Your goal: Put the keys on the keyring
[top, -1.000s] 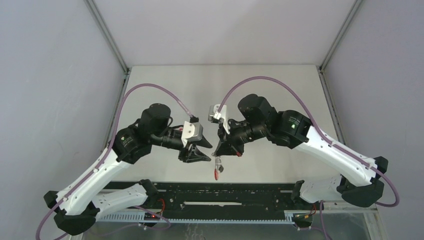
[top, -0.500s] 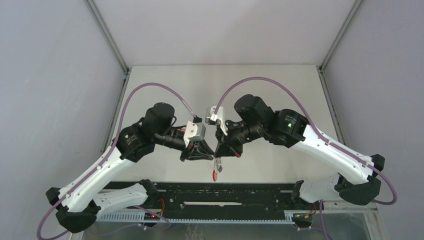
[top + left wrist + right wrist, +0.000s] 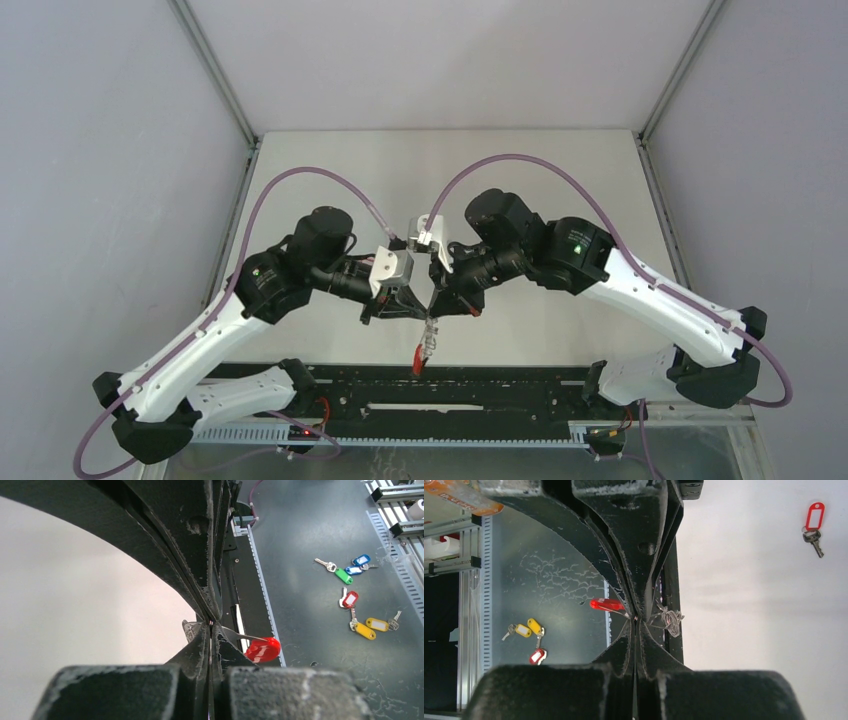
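Both grippers are pinching the keyring point(image 3: 421, 352) mid-air; the keys point(image 3: 813, 524) are lying off on the left arm's side.
Top view: left gripper point(image 3: 408, 308) and right gripper point(image 3: 441, 304) are meeting tip to tip, ring dangling toward the bases. Left wrist: jaws are clamping grey metal, red arc point(image 3: 262, 650) poking right. Right wrist: jaws are squeezing the ring too; keys are resting on the table point(image 3: 749, 630), well apart, upper right, lying roughly along the fingers, so the left arm looks nearer.

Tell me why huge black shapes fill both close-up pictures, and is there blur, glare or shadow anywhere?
Left wrist view: the black fingers sit against the lens, so they loom large and soft; the table looks washed out, while the red oblong plastic tag is sharper. Right wrist view: same looming fingers, with soft shadow bands on the table. Top external view: even light, no harsh glare.
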